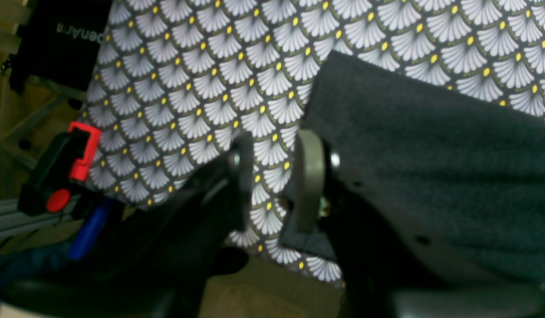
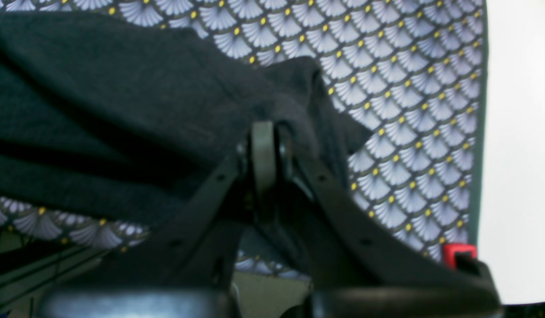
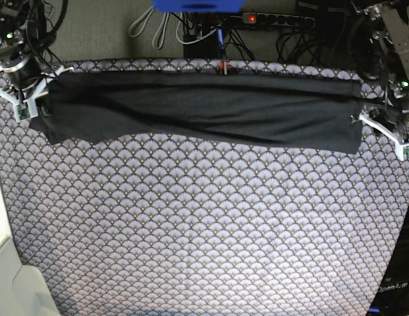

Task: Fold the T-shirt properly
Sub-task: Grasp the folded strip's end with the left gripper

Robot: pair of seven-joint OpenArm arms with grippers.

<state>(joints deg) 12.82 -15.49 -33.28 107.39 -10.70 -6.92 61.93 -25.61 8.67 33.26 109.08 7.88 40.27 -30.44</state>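
Observation:
The dark charcoal T-shirt (image 3: 204,112) lies stretched in a long folded band across the far part of the scallop-patterned tablecloth (image 3: 204,224). My right gripper (image 3: 34,97) is at the band's left end. In the right wrist view it (image 2: 268,132) is shut on a bunched edge of the shirt (image 2: 122,97). My left gripper (image 3: 365,122) is at the band's right end. In the left wrist view it (image 1: 274,150) is open, with tablecloth (image 1: 188,88) showing between the fingers. The shirt's corner (image 1: 431,154) lies against the outer side of one finger.
A red and black clamp (image 1: 73,163) grips the table edge near my left gripper, and another (image 2: 459,252) sits near my right. A power strip and cables (image 3: 276,18) lie behind the table. A white surface (image 3: 6,270) borders the left side.

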